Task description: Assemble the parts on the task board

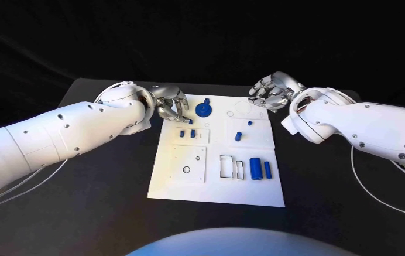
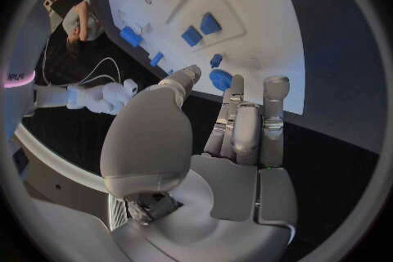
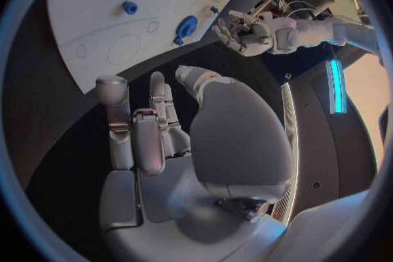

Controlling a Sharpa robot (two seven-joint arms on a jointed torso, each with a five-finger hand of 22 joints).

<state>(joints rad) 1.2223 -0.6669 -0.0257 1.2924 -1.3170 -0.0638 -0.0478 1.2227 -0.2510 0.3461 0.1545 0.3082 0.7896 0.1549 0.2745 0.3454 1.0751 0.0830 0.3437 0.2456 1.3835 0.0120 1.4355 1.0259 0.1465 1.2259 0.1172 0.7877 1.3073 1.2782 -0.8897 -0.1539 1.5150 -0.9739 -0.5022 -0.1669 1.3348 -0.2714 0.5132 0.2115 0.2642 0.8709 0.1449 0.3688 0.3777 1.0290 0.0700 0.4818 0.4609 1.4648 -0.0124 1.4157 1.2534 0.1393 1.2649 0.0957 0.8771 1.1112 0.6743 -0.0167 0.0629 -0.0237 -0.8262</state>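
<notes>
The board [image 1: 218,177] lies mid-bench [image 1: 101,209], blue parts scattered on it — a round knob [image 1: 203,109] near the far edge, two cylinders [image 1: 260,169] to the right. The left robot hand [image 1: 172,105] hovers just beside the knob, empty, fingers apart; the right robot hand [image 1: 271,93], also empty, is over the board's far right corner. A careless reach could knock the knob askew.

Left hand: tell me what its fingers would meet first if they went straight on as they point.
Probably the round blue part on the task board: the left hand points its fingers at it, though depth is unclear.
</notes>
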